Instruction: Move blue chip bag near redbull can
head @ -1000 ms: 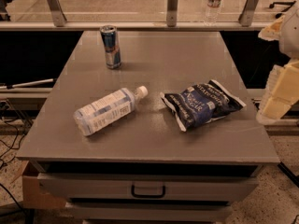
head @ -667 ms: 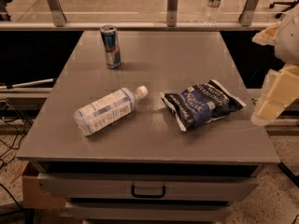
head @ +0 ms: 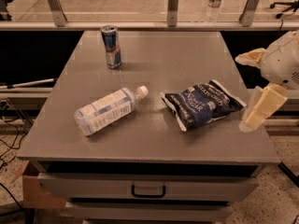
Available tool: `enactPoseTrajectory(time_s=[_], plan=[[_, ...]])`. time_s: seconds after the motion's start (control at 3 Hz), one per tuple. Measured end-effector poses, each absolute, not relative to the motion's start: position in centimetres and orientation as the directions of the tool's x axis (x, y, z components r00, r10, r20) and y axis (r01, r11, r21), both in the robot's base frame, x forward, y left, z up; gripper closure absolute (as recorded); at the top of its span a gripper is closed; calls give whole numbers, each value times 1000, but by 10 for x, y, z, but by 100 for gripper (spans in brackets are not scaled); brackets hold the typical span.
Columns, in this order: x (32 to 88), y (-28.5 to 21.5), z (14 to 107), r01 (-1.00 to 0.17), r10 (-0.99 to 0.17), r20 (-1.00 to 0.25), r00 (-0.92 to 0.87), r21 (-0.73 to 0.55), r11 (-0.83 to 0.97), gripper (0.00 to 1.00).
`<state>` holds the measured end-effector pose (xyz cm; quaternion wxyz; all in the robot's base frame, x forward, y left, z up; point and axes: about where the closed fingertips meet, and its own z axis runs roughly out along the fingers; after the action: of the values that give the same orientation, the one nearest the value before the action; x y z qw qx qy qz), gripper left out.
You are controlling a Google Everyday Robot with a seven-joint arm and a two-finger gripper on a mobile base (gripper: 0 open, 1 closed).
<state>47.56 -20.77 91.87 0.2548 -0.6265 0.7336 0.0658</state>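
Observation:
The blue chip bag [head: 203, 104] lies flat on the right half of the grey table [head: 177, 59], dark navy with white lettering. The redbull can [head: 111, 46] stands upright at the table's far left. The gripper [head: 258, 112] hangs at the table's right edge, just right of the bag and a little above the surface. It holds nothing, and a small gap lies between it and the bag.
A clear plastic water bottle [head: 107, 111] with a white cap lies on its side left of the bag. A drawer with a handle [head: 148, 191] is below the table front. Another bottle [head: 214, 3] stands beyond the rail behind the table.
The gripper has moved a little left and down toward the table's right edge and the bag. The bag, can and bottle have not moved.

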Motion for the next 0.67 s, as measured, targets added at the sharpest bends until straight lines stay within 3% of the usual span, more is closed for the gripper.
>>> enactPoseTrajectory(time_s=[0.67], plan=[[499,-194,877,-970,-852,-519,-66,-168,177,0]])
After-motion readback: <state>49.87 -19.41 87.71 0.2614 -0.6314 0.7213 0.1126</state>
